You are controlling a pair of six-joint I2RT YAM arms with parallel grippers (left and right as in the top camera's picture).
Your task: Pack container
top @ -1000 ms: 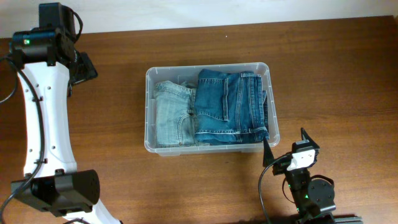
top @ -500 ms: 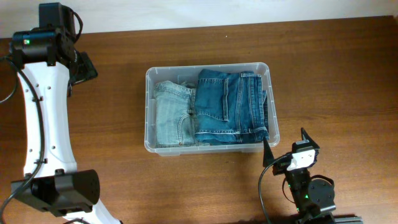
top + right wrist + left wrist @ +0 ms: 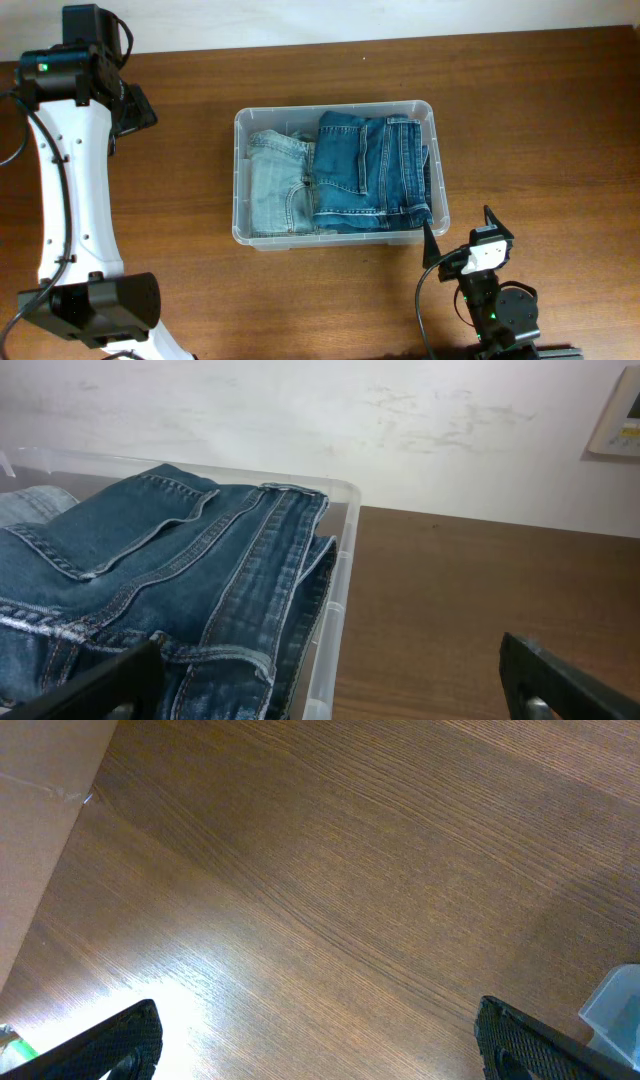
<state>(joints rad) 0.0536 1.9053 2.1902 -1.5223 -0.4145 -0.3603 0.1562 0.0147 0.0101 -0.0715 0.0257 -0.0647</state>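
The container (image 3: 340, 107) sits in the middle of the surface (image 3: 540, 120), with a folded dark pair of jeans (image 3: 370, 170) inside it beside a lighter pair (image 3: 275, 185). I judge the bin to be light, thin-walled and slightly flexible, with slick plastic sides. Loaded with denim, it should slide more readily than it lifts, so I'd take it by the rolled rim on a short side. The denim is soft and floppy, best pinched at a thick folded edge. My left end effector (image 3: 315, 1020) hangs spread wide over bare wood, well apart from the bin, holding nothing. My right end effector (image 3: 458, 225) is equally wide and empty, just beside the bin's near right corner, touching nothing I can see.
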